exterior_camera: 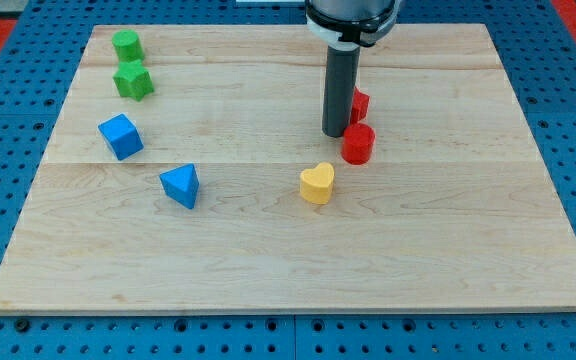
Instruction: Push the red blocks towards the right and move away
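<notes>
Rod and tip come first: my tip [335, 135] stands on the wooden board [288, 250] a little right of centre, in the upper half, with the dark rod rising straight to the arm's round housing at the view's top. No jaws belong to this arm, so nothing opens or closes; the rod holds nothing and only touches the board.

Two red blocks sit by the tip on its right. A red cylinder [358, 144] stands upright just beside the tip, slightly lower in the view. Another red block [360, 103] lies behind the rod, partly hidden, so its shape cannot be made out; it looks to be touching or nearly touching the rod.

A yellow heart-shaped block [317, 184] rests below the tip, near the red cylinder but apart from it.

Well apart on the view's left are four more: a green cylinder [126, 45] at the top, a green star-like block [133, 81] just under it, a blue cube [120, 136] lower, and a blue triangular block [180, 186] further down and right
</notes>
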You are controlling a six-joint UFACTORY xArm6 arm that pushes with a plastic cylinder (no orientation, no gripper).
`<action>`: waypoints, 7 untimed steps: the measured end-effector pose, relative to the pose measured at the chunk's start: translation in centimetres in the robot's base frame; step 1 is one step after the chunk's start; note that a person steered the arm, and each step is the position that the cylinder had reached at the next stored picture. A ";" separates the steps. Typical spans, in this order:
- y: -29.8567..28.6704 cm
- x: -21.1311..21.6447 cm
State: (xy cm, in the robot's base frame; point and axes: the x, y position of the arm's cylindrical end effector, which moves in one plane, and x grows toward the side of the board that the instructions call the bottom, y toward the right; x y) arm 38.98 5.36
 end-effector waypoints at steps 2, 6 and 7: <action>0.0 -3.6; -13.1 -3.9; -15.6 -3.2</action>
